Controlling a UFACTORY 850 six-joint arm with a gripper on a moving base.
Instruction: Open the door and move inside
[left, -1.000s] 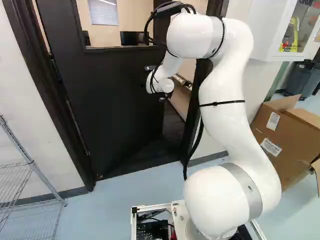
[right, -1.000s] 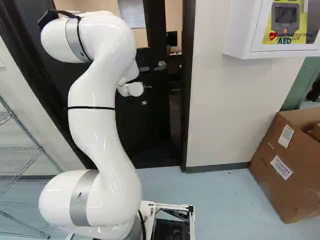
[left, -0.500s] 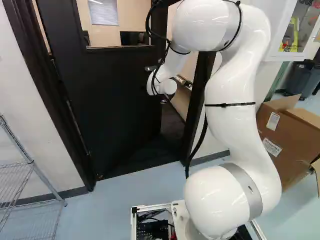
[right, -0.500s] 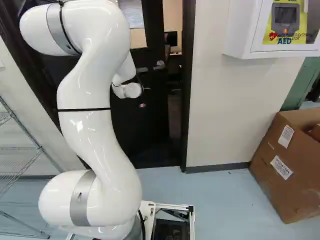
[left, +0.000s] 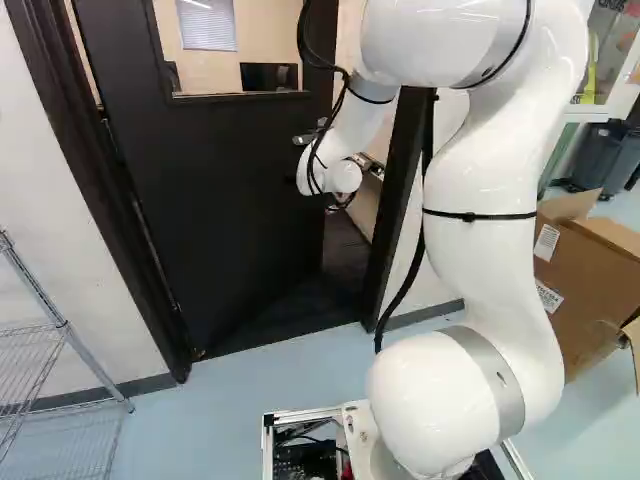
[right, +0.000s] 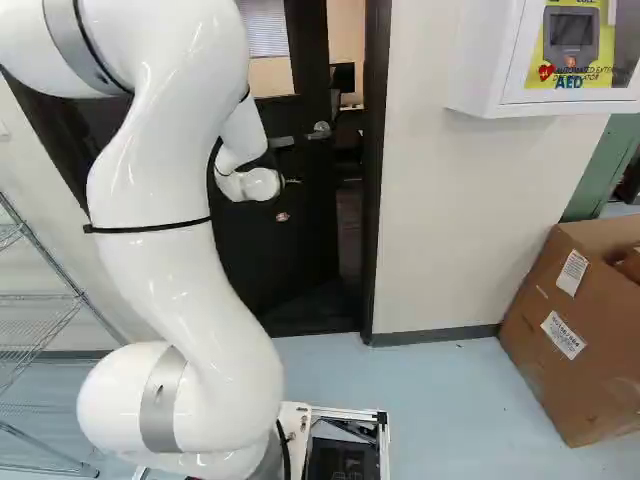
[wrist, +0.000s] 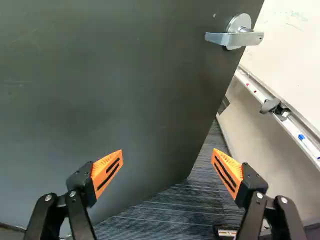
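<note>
Moved: my arm; its elbow has drawn back and risen, the wrist shifting slightly. Base unmoved.

Door: one, dark, ajar, swung away into the room beyond; hinged at the left of the left base view, with no prop seen.

Base: one, outside the doorway, squared up, I judge, for entry.

Post: one, bounding the gap at the door's free edge; the gap looks too narrow for my base, so the door likely needs pushing wider.

Claw: one, fingers spread, nothing gripped; probably kept so for pushing.

Handle: one, lever, near the free edge, beyond my fingers and untouched; a snag risk if I rise.
</note>
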